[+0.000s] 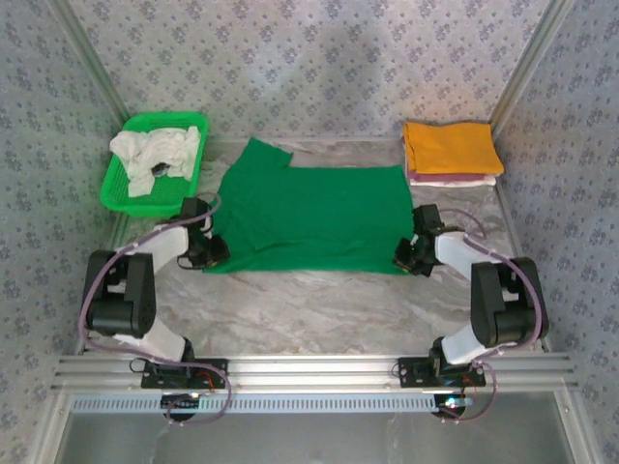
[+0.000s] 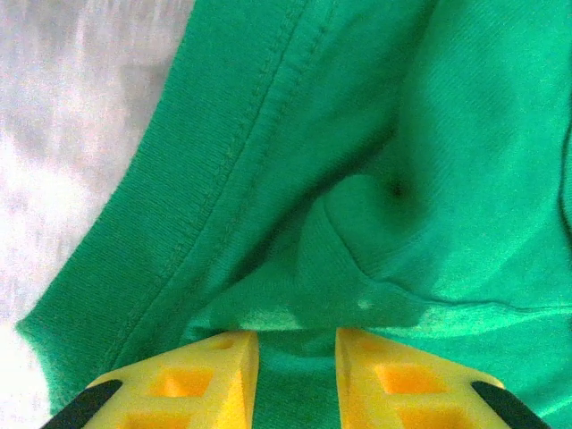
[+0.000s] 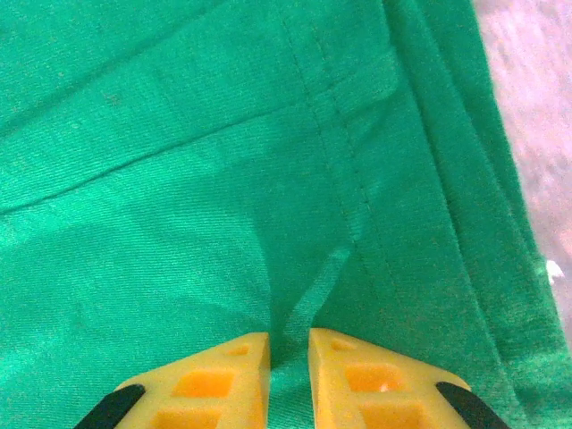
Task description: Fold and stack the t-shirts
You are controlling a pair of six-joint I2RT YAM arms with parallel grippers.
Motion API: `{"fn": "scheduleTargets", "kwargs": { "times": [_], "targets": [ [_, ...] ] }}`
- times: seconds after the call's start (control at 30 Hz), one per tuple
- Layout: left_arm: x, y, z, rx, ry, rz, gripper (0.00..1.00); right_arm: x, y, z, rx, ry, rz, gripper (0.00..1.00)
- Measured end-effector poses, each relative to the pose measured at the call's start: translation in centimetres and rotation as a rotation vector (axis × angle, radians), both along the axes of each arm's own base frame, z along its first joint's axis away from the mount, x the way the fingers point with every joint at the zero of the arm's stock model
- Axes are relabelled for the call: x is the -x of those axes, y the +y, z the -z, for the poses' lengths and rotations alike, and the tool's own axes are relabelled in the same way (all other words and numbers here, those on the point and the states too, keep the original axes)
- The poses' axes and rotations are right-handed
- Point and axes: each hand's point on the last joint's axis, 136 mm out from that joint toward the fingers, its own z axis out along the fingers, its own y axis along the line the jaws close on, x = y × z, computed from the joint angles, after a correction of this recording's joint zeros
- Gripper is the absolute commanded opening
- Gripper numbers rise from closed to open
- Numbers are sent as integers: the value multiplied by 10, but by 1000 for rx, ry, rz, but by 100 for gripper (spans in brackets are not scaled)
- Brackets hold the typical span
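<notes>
The bright green t-shirt lies spread flat in the middle of the table, one sleeve pointing to the far left. My left gripper sits at its near left corner. In the left wrist view the yellow fingers of this gripper stand close together, with nothing held between them. My right gripper is at the near right corner. In the right wrist view this gripper pinches a thin ridge of the shirt beside the hem seam.
A folded orange-yellow shirt tops a whitish and pale pink stack at the far right. A green mesh basket at the far left holds crumpled whitish shirts. Patterned walls enclose the marble table.
</notes>
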Motion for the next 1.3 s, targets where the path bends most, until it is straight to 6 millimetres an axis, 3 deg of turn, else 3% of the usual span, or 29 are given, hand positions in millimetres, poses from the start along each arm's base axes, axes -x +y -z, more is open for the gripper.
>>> {"fn": "scheduleTargets", "kwargs": {
  "times": [0.13,0.23,0.37,0.5,0.57,0.63,0.83,1.13,1.3],
  "targets": [
    [41,3,-4,20,24,-43,28,18,-2,-4,2,23,2,22],
    [52,5,-17,23,5,-57,28,19,0,-14,0,7,-4,23],
    [38,-3,-48,10,-49,-33,32,9,7,-28,0,-27,-29,23],
    [17,-34,-81,43,-146,37,36,0,12,-37,-1,-58,-42,23],
    [12,-52,-85,62,-158,69,39,0,12,-35,-1,-51,-41,23],
    [9,-66,-79,75,-144,87,42,1,13,-30,0,-38,-41,23],
    [8,-83,-45,77,-55,92,43,-2,15,-24,1,-29,-42,23],
    [2,-101,-32,96,-43,90,43,-5,15,-18,2,-24,-42,23],
    [0,-105,-24,99,-32,81,27,-6,15,-13,4,-12,-42,23]
  ]
}}
